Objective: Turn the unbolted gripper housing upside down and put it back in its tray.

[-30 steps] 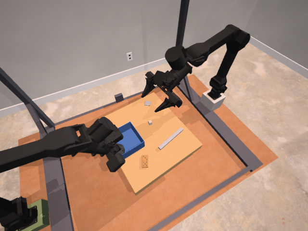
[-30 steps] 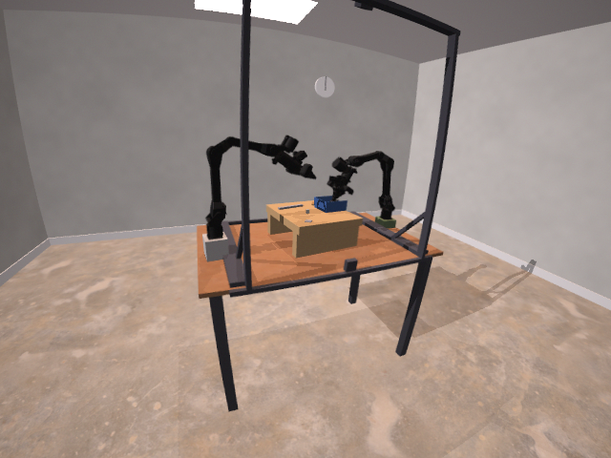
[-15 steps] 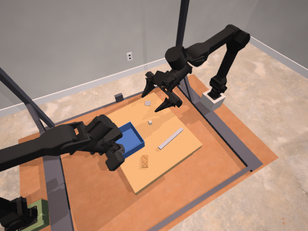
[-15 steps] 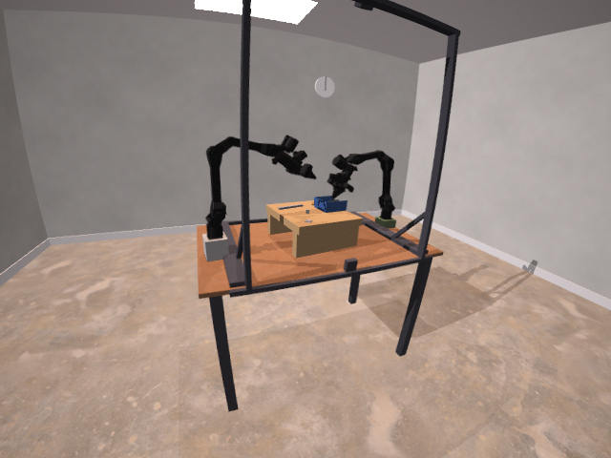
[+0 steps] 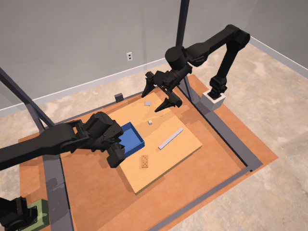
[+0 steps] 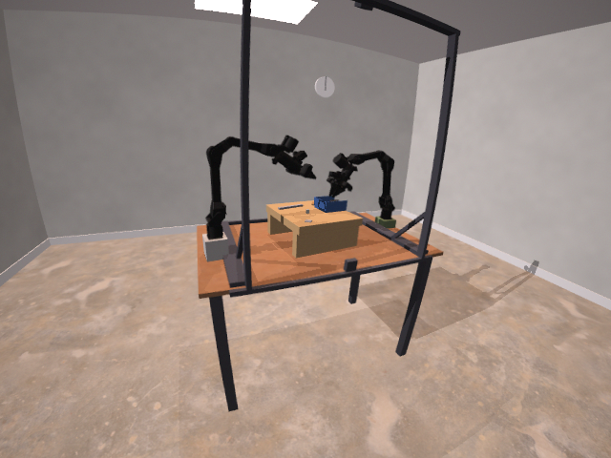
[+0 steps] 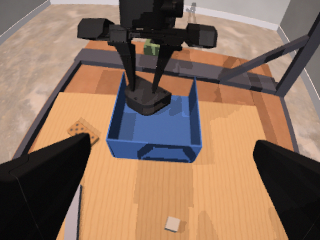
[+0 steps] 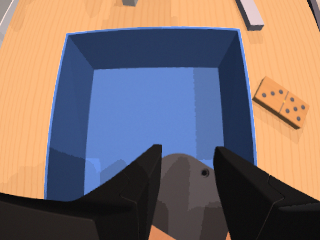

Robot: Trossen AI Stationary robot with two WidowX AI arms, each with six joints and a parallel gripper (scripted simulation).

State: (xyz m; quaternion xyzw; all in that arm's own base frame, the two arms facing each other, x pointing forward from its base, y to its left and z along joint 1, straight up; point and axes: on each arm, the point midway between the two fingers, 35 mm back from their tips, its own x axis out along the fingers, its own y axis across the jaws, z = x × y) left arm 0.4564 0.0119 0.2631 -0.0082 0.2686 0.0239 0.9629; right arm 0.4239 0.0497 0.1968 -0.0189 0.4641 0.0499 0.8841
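Partly apart at right end effector (image 5: 121, 146) (image 6: 331, 195) (image 7: 143, 92) (image 8: 188, 153), by housing (image 7: 147, 103) (image 8: 182, 176) in blue tray (image 5: 137, 147) (image 6: 336, 205) (image 7: 120, 148) (image 8: 155, 47); wide apart at left end effector (image 5: 148, 103) (image 6: 314, 176) (image 7: 175, 145), above desk (image 5: 169, 169) (image 6: 327, 239) (image 7: 235, 175) (image 8: 25, 100).

Domino (image 5: 145, 160) (image 7: 83, 132) (image 8: 281, 102), grey bar (image 5: 171, 138) (image 6: 290, 207) (image 7: 73, 212) (image 8: 250, 14) on tbl; clock (image 6: 325, 86) on wall.

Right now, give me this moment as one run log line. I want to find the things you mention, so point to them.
right end effector (image 7: 144, 92) (image 8: 187, 147): part-open over housing (image 7: 146, 102) (image 8: 182, 200) | housing: in blue tray (image 5: 131, 140) (image 7: 165, 125) (image 8: 150, 110), at open side | left end effector (image 5: 148, 104) (image 7: 172, 145): open, holding nothing
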